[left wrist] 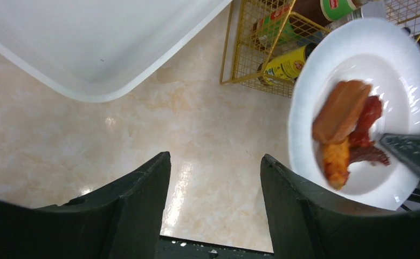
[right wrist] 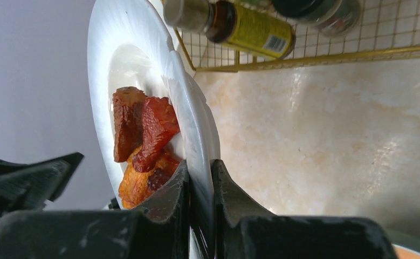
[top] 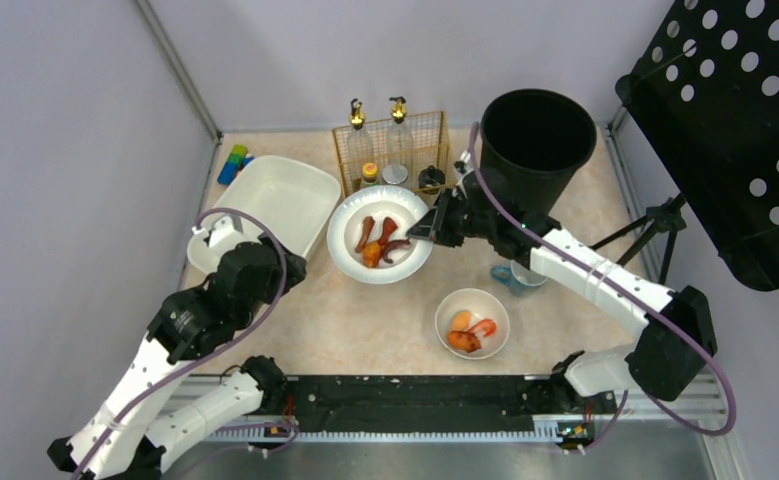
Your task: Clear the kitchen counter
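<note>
Above the beige kitchen counter [top: 365,320] hangs a white plate [top: 350,215] carrying brown, red and orange food pieces [top: 377,240]. My right gripper [top: 427,228] is shut on the plate's right rim. In the right wrist view its two fingers pinch the rim [right wrist: 200,162], with the food [right wrist: 143,129] just beside the inner finger. My left gripper [left wrist: 215,156] is open and holds nothing. It hangs over bare counter to the left of the plate [left wrist: 310,91], between it and the white tub [left wrist: 89,48].
A black bin [top: 535,140] stands at the back right. Behind the plate is a gold wire rack [top: 390,150] holding bottles. A small white bowl [top: 500,312] of food sits near the front, with a blue item [top: 510,275] by the right arm. Blue and green blocks [top: 233,163] lie at the back left.
</note>
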